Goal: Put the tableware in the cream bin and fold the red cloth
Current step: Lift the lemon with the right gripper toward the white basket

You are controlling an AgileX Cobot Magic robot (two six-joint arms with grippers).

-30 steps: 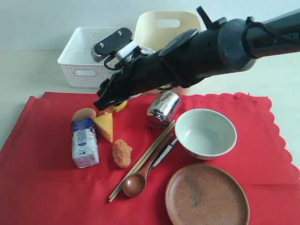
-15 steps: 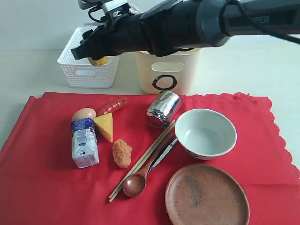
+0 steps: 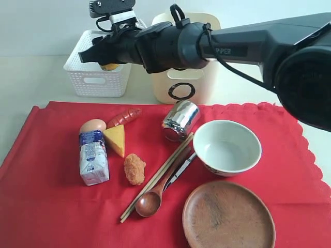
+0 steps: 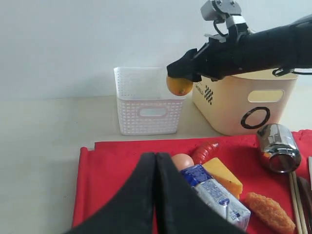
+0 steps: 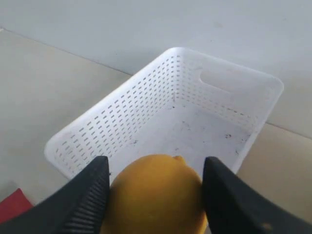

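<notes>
My right gripper (image 3: 99,55) held the lemon (image 5: 155,192) over the white basket (image 5: 146,97); a drop near its rim risked it bouncing out.

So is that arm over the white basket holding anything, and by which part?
Yes: the right gripper holds a lemon, one finger on each side of it. The left gripper holds nothing.

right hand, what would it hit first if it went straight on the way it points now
Probably the white lattice basket: the right hand, shut on the lemon, points into its open top, with nothing else between. Whether floor or far wall comes first is unclear.
</notes>
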